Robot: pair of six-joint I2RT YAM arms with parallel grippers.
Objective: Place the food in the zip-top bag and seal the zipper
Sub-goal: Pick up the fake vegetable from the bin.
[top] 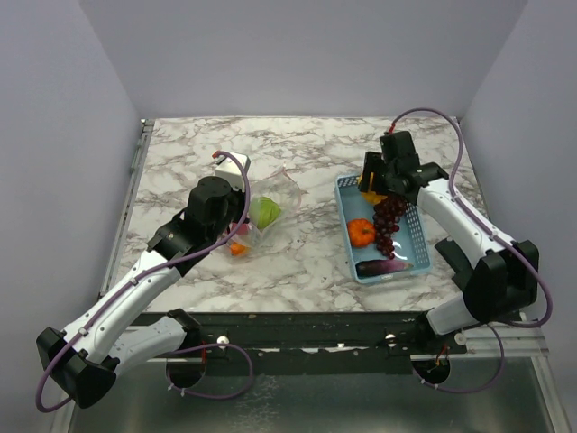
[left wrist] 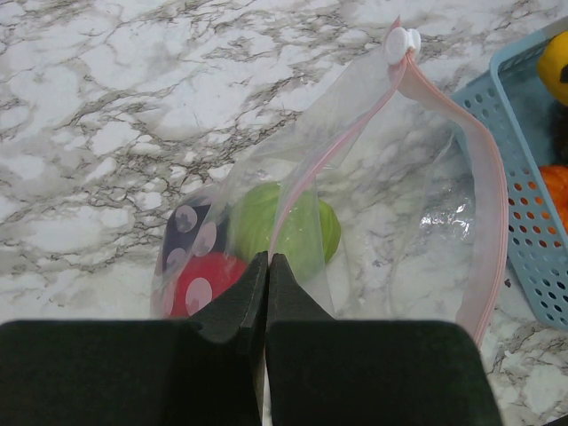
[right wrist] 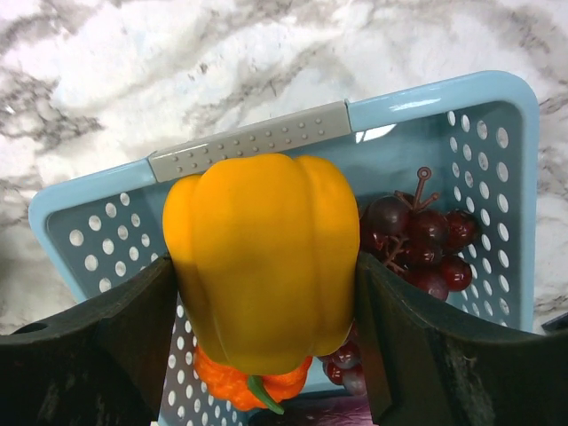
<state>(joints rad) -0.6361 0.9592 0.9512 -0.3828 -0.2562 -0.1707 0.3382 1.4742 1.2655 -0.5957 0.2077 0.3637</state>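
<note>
The right gripper (right wrist: 266, 297) clasps a yellow bell pepper (right wrist: 266, 240), jaws wide. The left gripper (left wrist: 267, 266), pinched shut on one lip of the zip-top bag (left wrist: 355, 133), leaves a floppy mouth the pepper could snag.

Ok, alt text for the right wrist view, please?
The right tool grips a yellow bell pepper between its dark fingers, over a light-blue perforated basket. In the basket lie dark red grapes and an orange piece; marble table beyond.

A light-blue perforated basket (top: 417, 239) sits, apparently slightly askew, on the marble table (top: 297, 262).
</note>
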